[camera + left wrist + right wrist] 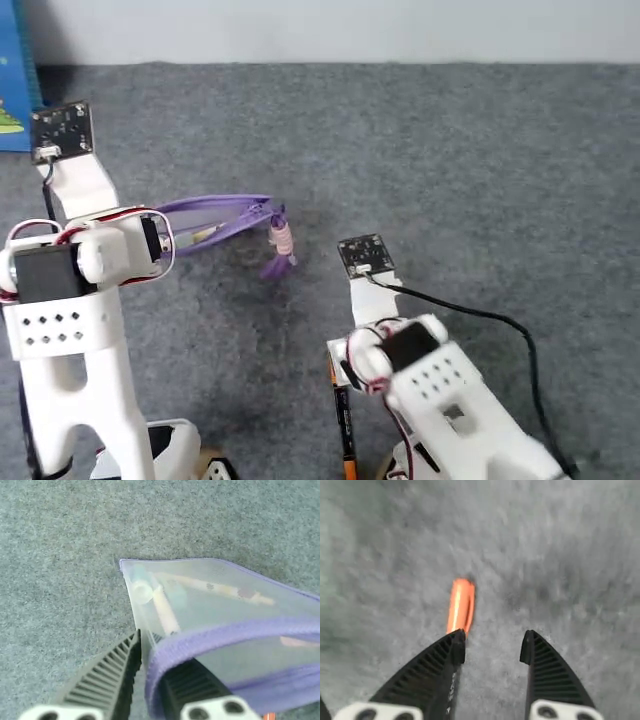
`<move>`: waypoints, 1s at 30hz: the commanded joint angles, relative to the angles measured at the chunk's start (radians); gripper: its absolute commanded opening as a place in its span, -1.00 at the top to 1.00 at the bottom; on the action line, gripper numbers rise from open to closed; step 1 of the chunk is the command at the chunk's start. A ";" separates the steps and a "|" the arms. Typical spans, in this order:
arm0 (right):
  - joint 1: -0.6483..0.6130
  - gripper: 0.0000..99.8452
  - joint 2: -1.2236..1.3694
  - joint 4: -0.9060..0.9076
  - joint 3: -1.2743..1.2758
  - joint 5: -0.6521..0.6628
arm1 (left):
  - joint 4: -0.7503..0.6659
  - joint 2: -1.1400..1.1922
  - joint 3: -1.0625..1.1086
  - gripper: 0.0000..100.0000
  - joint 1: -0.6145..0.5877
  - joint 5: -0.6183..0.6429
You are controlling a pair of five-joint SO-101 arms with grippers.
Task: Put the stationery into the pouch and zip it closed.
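A translucent pouch (210, 605) with a purple zip band (225, 632) is held up off the grey mat, and pens (162, 607) show through its wall. My left gripper (145, 635) is shut on the pouch's edge. In the high view the pouch (230, 204) stretches right from the left gripper (165, 238), and its pink and purple zip pull (283, 240) hangs at the far end. My right gripper (492, 647) is open just above the mat. An orange pen (460, 605) lies by one fingertip. The same pen (345, 432) sticks out from under the right arm.
A blue object (14, 85) stands at the far left edge by the wall. A black cable (480, 315) trails from the right arm across the grey mat (460, 160). Open mat lies at the back and right.
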 commanded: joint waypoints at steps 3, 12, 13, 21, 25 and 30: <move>-0.007 0.64 0.196 -0.128 -0.069 -0.026 | -0.020 -0.008 -0.005 0.98 -0.006 0.009; -0.171 0.64 0.203 -0.171 -0.071 -0.097 | -0.029 -0.008 0.005 0.98 -0.003 0.009; -0.188 0.64 0.191 -0.171 -0.071 -0.103 | -0.029 -0.008 0.005 0.98 -0.003 0.009; -0.199 0.64 0.239 -0.271 -0.035 -0.112 | -0.029 -0.008 0.005 0.98 -0.003 0.009; -0.186 0.64 0.338 -0.381 -0.017 -0.110 | -0.028 -0.008 0.007 0.98 -0.006 0.009; -0.105 0.88 0.424 -0.421 -0.023 -0.104 | -0.028 -0.008 0.015 0.98 -0.006 0.009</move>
